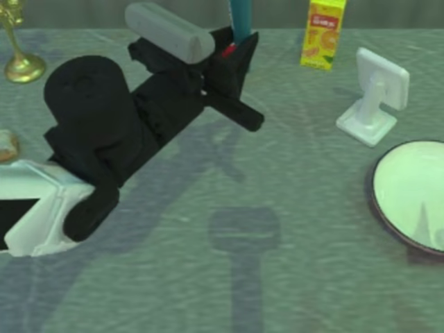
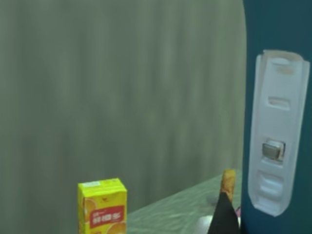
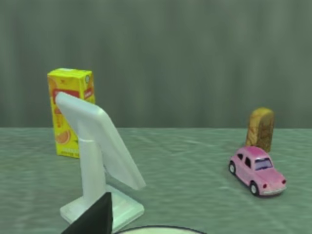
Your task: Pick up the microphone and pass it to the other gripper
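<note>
Left gripper (image 1: 234, 50) raised over the table's (image 1: 291, 229) far middle, fingers pinched on the microphone's (image 1: 242, 19) teal handle (white patch visible in left wrist view). Juice carton (image 1: 322, 33) stands beyond. Right gripper (image 3: 95, 219): fingers' state cannot be told.

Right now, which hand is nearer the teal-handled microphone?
Left. The left hand is at the dark teal microphone, near the table's far edge. The right hand sits well off by the white stand.
</note>
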`<act>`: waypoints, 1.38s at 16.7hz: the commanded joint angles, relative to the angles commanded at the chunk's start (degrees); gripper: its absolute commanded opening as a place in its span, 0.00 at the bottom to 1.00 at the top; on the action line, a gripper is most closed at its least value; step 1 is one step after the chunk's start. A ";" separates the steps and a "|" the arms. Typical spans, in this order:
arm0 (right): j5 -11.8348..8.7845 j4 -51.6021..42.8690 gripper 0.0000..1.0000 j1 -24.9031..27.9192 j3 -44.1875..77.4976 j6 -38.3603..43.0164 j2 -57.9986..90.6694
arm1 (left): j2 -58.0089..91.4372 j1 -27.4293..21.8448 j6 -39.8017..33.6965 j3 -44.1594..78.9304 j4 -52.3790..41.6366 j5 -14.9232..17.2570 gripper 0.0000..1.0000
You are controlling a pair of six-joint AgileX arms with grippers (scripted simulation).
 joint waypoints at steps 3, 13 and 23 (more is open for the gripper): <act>0.00 0.00 1.00 0.00 0.00 0.00 0.00 | 0.00 0.00 0.00 0.00 0.00 0.00 0.00; -8.80 9.54 1.00 11.19 16.41 -1.03 26.11 | 0.00 0.00 0.00 0.00 0.00 0.00 0.00; -21.02 24.33 1.00 26.75 40.75 -3.22 66.33 | 0.00 0.00 0.00 0.00 0.00 0.00 0.00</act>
